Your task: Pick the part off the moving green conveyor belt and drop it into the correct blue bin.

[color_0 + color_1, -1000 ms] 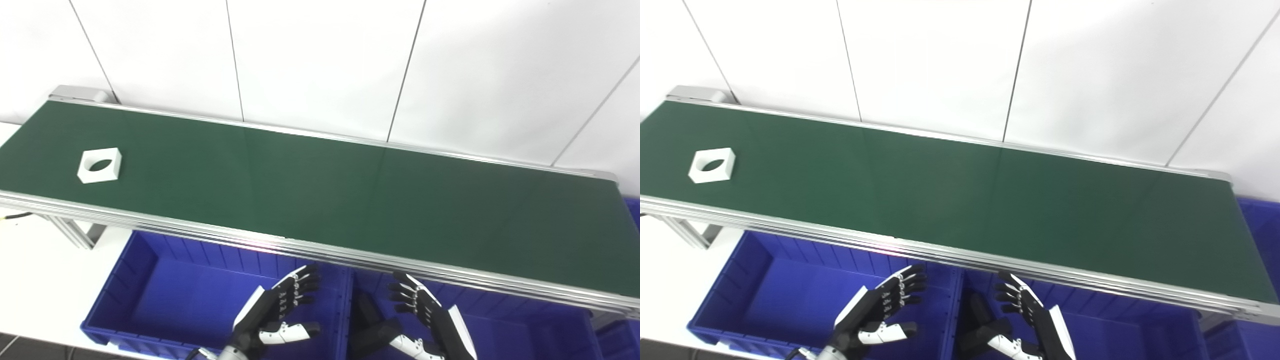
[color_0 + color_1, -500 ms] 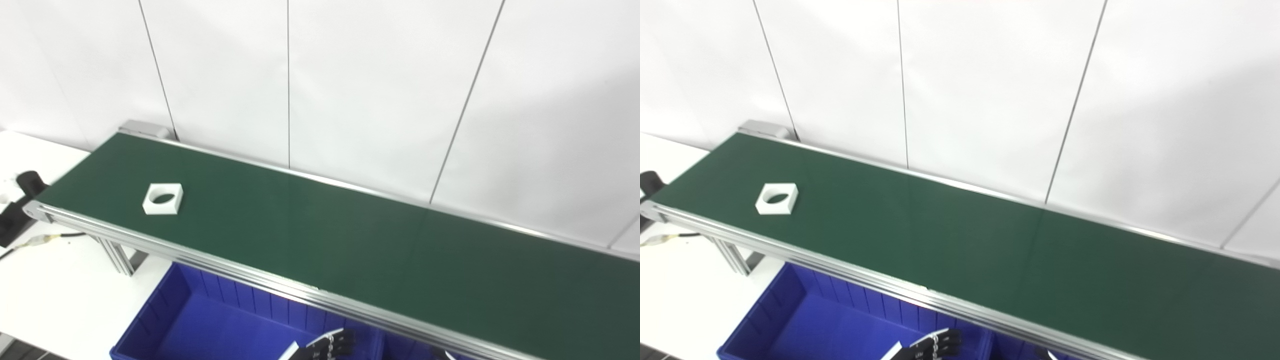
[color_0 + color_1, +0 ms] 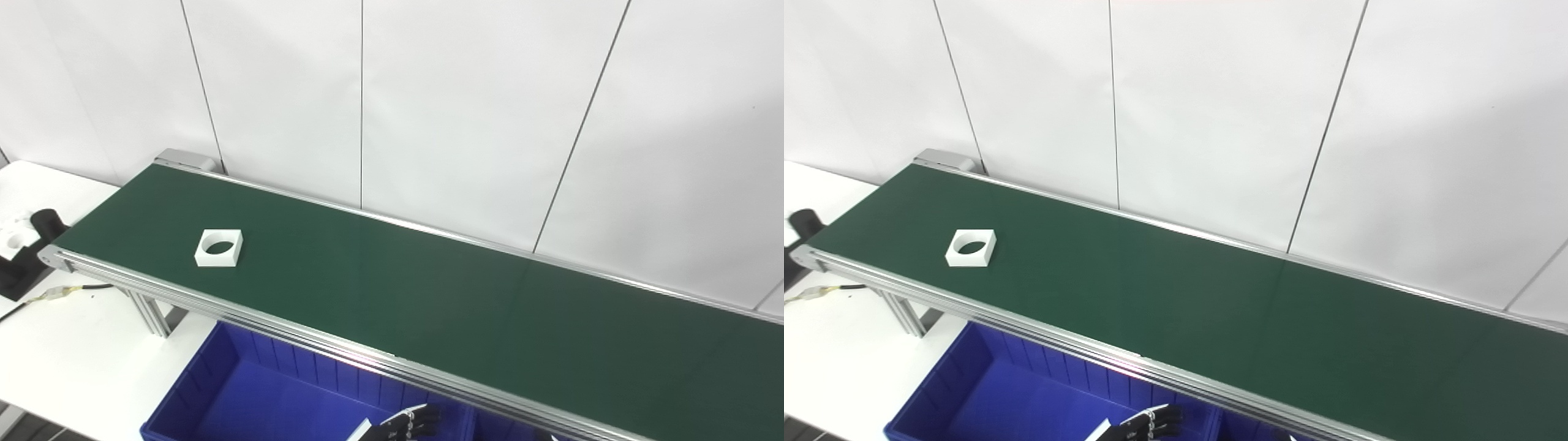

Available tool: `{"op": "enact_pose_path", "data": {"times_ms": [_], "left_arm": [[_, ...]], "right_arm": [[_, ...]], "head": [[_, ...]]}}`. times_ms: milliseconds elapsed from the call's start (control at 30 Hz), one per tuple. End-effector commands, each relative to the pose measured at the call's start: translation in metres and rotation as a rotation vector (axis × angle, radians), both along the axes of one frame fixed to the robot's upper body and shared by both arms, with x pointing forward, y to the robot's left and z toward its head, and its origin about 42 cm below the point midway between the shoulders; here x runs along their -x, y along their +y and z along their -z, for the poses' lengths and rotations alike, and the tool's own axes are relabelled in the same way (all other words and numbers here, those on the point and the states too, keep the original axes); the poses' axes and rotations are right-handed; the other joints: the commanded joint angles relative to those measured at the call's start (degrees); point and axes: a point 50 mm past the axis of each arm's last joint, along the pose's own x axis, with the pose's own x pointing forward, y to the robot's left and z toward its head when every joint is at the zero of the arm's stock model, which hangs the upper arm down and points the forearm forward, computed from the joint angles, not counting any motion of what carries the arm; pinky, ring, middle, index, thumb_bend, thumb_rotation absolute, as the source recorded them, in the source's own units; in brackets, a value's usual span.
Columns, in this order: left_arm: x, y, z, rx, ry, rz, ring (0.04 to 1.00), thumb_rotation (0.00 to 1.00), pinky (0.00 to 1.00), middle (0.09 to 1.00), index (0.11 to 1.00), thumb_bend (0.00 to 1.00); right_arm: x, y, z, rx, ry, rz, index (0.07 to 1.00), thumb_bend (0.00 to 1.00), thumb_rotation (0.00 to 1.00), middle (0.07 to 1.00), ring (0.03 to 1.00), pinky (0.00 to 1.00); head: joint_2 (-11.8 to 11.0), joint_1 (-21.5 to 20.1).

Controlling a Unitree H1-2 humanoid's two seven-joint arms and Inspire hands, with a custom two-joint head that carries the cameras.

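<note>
A white square part with a round hole (image 3: 218, 248) lies flat on the green conveyor belt (image 3: 429, 294), near its left end. Only the extended dark fingertips of my left hand (image 3: 407, 424) show at the bottom edge. They are spread, hold nothing, and hover over the left blue bin (image 3: 245, 392). It also shows in the right eye view (image 3: 1148, 424). Of my right hand (image 3: 547, 438), only a white sliver shows at the bottom edge. Both hands are far from the part.
A second blue bin (image 3: 490, 429) adjoins the first on the right, mostly hidden under the belt frame. A white table (image 3: 73, 343) on the left carries a black fixture (image 3: 27, 251) and a cable (image 3: 61, 291). A white panelled wall stands behind.
The camera has tilted up and left since a second ago, so the hands have slipped almost out of the picture. The part has travelled a little to the right along the belt.
</note>
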Motion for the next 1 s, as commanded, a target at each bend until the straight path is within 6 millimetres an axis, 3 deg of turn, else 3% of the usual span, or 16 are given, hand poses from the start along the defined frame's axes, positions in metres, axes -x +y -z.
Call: {"op": "enact_pose_path", "data": {"times_ms": [0, 567, 967], "left_arm": [[-0.009, -0.005, -0.009, 0.033, -0.056, -0.006, 0.863, 0.33, 0.79, 0.881, 0.869, 1.00], [-0.011, -0.003, -0.013, 0.024, -0.084, -0.007, 0.851, 0.33, 0.78, 0.867, 0.868, 1.00], [-0.001, 0.004, -0.026, 0.018, -0.133, -0.007, 0.830, 0.33, 0.78, 0.841, 0.851, 1.00]], "right_arm": [[-0.007, -0.001, -0.011, -0.026, -0.080, -0.007, 0.876, 0.68, 0.44, 0.808, 0.767, 0.71], [-0.010, -0.001, -0.009, -0.031, -0.072, -0.003, 0.881, 0.65, 0.43, 0.809, 0.768, 0.72], [-0.011, -0.001, -0.008, -0.025, -0.071, -0.004, 0.882, 0.67, 0.45, 0.811, 0.771, 0.72]], "head": [[0.0, 0.2], [-0.6, 0.8], [-0.8, 1.1]]}}
